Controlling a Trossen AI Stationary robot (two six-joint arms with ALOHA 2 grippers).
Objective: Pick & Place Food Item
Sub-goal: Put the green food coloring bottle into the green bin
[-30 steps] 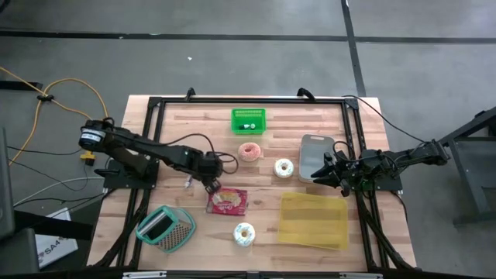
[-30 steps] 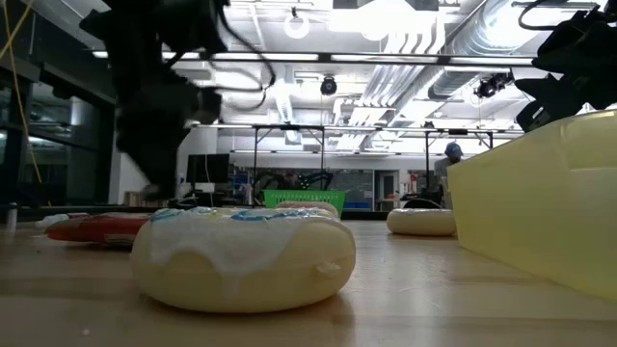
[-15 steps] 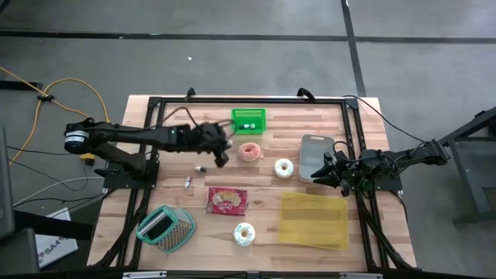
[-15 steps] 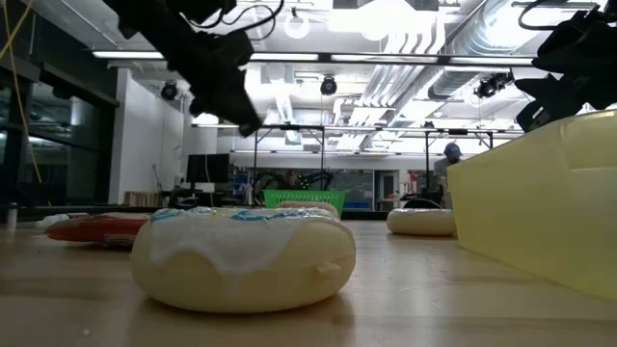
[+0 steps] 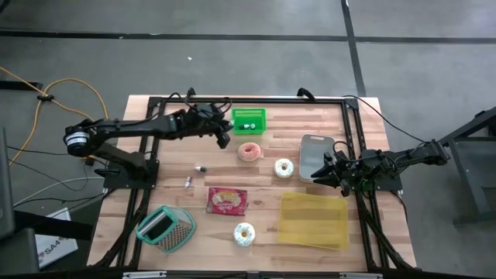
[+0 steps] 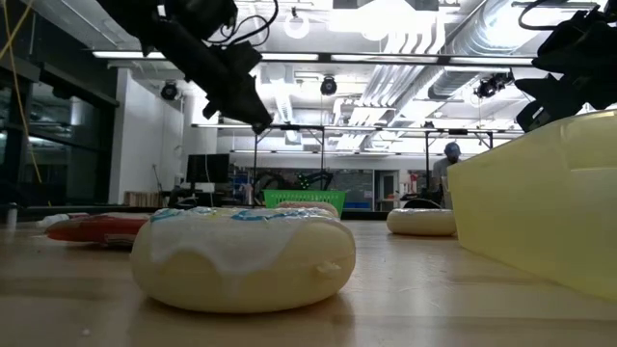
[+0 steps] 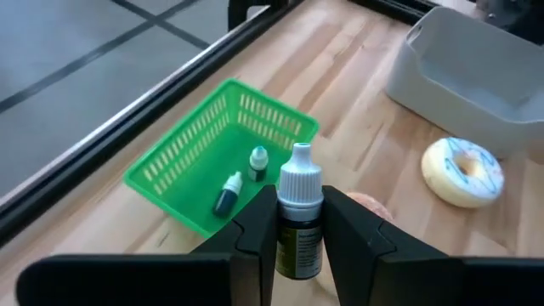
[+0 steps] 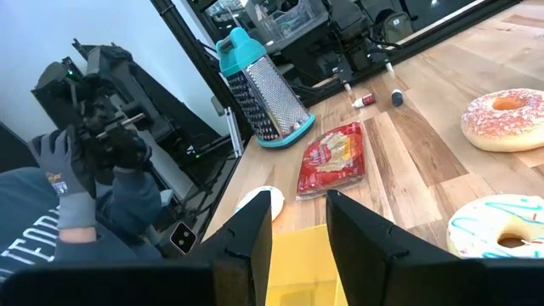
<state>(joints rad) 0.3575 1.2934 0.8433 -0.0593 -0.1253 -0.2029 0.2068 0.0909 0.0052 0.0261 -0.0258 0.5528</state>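
My left gripper (image 7: pixel 299 208) is shut on a small dropper bottle (image 7: pixel 300 191) with a white cap and dark body. It hangs in the air just left of the green basket (image 5: pixel 249 120), which holds two small bottles (image 7: pixel 241 180). In the high view my left gripper (image 5: pixel 223 133) is near the table's far edge; the low view shows it (image 6: pixel 256 120) high above the table. A pink donut (image 5: pixel 249 151) and a white donut (image 5: pixel 284 167) lie to its near right. My right gripper (image 5: pixel 325 172) waits open by the grey tray (image 5: pixel 316 151). My left gripper pinches the bottle's dark body (image 7: pixel 294 246), below the white cap, between its two fingers. The fingers slant down toward the table's right and lie along the bottle. The cap (image 7: pixel 301 177) sticks out past the fingertips. The bottle is lifted clear of the table.
Two loose small bottles (image 5: pixel 200 167) (image 5: pixel 188 183) lie on the wood. A red packet (image 5: pixel 227 201), a teal grater (image 5: pixel 165 227), an iced donut (image 5: pixel 244 233) and a yellow container (image 5: pixel 314 219) fill the near half. A person's gloved hand (image 8: pixel 76 161) shows beyond the table.
My left gripper has risen from beside the red packet and swung toward the table's far edge, ending next to the green basket. It has tipped up from pointing steeply down to a shallow downward slant.
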